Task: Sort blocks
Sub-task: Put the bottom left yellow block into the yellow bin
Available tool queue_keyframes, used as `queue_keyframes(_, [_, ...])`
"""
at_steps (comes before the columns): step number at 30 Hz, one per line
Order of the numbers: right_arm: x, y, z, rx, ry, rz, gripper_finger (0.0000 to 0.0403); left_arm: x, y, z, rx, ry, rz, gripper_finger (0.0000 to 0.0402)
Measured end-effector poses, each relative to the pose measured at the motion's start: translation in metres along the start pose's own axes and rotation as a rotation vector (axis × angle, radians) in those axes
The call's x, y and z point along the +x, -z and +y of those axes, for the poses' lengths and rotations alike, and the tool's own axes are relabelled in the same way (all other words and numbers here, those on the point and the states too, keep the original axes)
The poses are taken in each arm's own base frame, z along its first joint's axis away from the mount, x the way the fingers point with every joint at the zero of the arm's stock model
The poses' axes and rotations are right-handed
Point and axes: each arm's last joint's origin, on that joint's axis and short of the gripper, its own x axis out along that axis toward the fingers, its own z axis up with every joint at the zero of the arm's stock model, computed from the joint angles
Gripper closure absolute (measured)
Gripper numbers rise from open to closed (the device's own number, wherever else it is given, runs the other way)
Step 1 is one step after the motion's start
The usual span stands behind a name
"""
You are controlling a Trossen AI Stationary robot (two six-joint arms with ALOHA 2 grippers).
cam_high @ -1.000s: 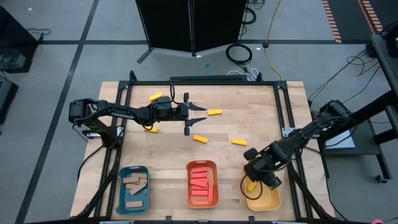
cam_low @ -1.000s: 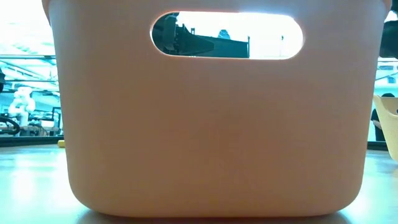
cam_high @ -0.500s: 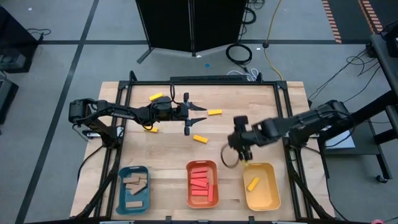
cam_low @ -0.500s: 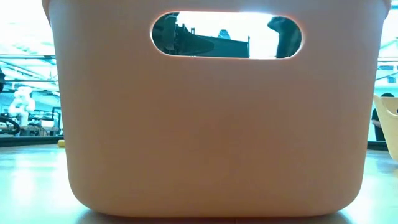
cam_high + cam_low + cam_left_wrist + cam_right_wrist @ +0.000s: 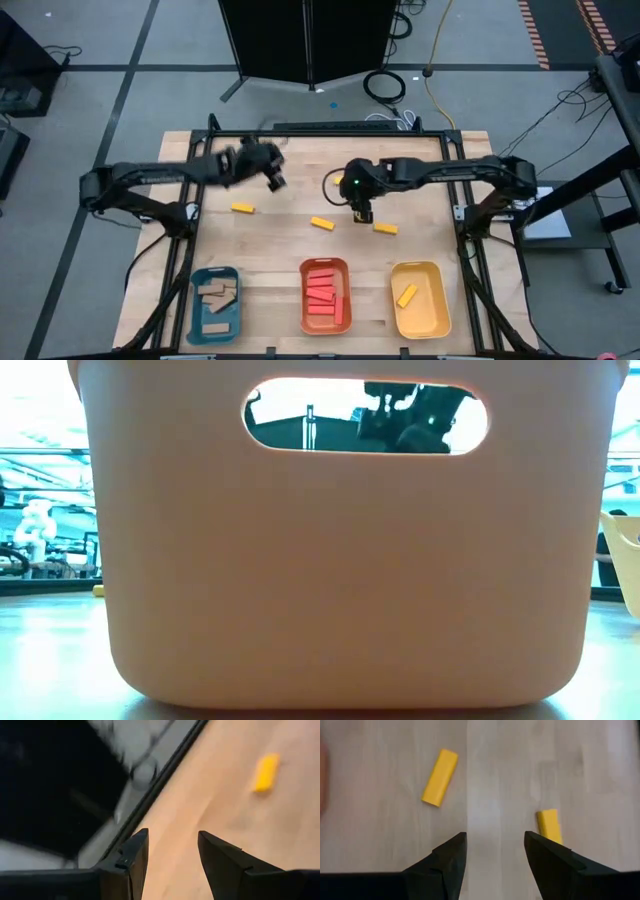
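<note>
At least four yellow blocks are spread on bare wood mid-table, well apart from the table's edges. The right gripper is held open and empty between two of them; the left gripper, also open and empty, is poised near the far rail. Along the near edge, the blue tray, orange tray and yellow tray are lined up with sorted blocks inside.

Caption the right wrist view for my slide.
Open right claw above the wooden table, two yellow blocks ahead.

Yellow blocks on pale wood table; red blocks in orange tray; tan blocks in blue tray; yellow tray.
</note>
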Motion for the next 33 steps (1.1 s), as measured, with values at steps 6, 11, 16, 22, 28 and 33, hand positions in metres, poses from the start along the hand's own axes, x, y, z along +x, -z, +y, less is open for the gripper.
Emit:
queue_keyframes(6, [0.027,0.001,-0.008,0.014,-0.038,0.016,0.0209,0.028,0.004,0.089,-0.133,0.114,0.317,0.0233])
queue_keyframes(11, [0.032,0.001,-0.006,0.041,-0.045,0.030,0.0209,0.069,0.038,0.131,-0.224,0.086,0.570,0.0233])
queue_keyframes(16, [0.032,0.000,-0.001,0.036,-0.076,0.025,0.0209,0.098,0.067,0.128,-0.192,0.158,0.746,0.0233])
queue_keyframes(22, [0.032,0.000,0.000,0.013,-0.078,0.022,0.0209,0.110,0.077,0.119,-0.156,0.206,0.821,0.0233])
queue_keyframes(28, [0.032,0.000,0.000,0.013,-0.077,0.020,0.0209,0.119,0.086,0.118,-0.114,0.209,0.940,0.0233])
queue_keyframes(33, [0.032,0.000,0.000,0.035,-0.077,0.020,0.0209,0.134,0.076,0.126,-0.102,0.212,1.012,0.0233])
